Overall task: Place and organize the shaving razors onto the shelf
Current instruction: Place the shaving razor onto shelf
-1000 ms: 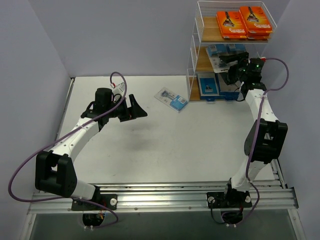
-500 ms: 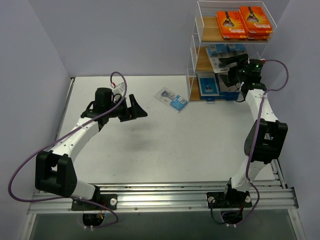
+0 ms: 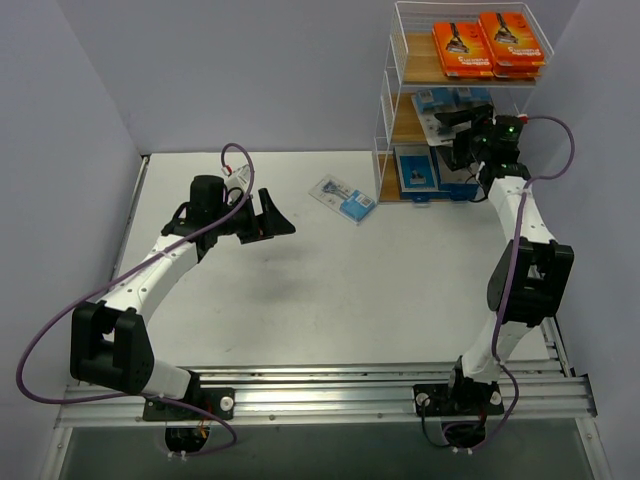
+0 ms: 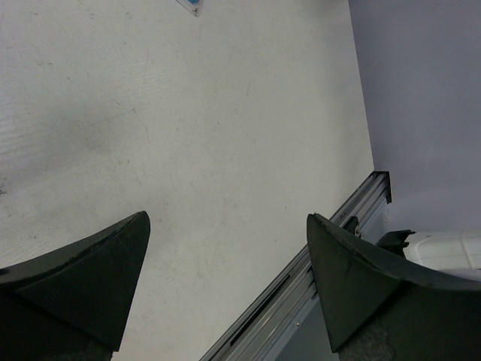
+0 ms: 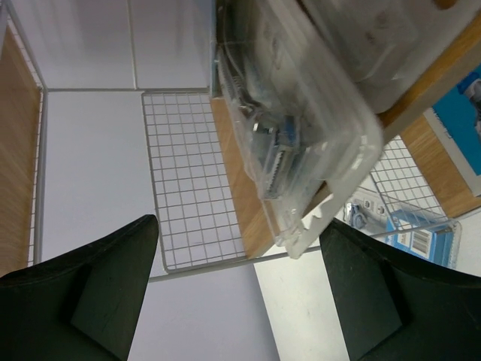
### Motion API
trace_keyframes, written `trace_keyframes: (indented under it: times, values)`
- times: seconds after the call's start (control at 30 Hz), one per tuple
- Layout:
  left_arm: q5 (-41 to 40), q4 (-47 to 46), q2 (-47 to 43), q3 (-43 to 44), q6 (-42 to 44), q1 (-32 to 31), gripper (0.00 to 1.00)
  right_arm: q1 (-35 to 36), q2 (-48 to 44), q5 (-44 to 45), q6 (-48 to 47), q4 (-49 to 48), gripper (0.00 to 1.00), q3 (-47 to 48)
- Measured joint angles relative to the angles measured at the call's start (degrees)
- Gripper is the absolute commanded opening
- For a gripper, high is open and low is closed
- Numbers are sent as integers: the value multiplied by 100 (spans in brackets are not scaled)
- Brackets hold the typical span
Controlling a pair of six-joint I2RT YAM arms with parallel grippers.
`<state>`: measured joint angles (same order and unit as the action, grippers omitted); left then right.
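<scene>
The shelf already carries most of the razors: orange boxes on its top tier, blue-and-grey boxes on its bottom tier and clear packs on the middle one. The right gripper is at the front of that middle tier with its jaws released wide. In the wrist view a clear blister pack sits ahead of them, tilted and overhanging the tier's edge, with no pad appearing to touch it. I judge the step in hand to be seating or straightening this pack. One loose blister pack lies flat on the table just left of the shelf's foot, so the task seems nearly done. The left gripper hangs well to the left of the shelf, jaws also spread and empty. Next, the right arm needs either a gentle push to slide the overhanging pack further in, or a straight retreat that avoids snagging it, and then the pack beside the shelf needs fetching.
</scene>
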<state>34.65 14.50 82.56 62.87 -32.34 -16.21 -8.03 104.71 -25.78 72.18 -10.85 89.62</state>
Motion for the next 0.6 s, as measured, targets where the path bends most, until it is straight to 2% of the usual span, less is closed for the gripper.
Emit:
trace_keyframes:
  times: [0.6]
  values:
    - [72, -4, 0, 0, -4, 0, 94, 168, 184, 46, 107, 127, 83, 420]
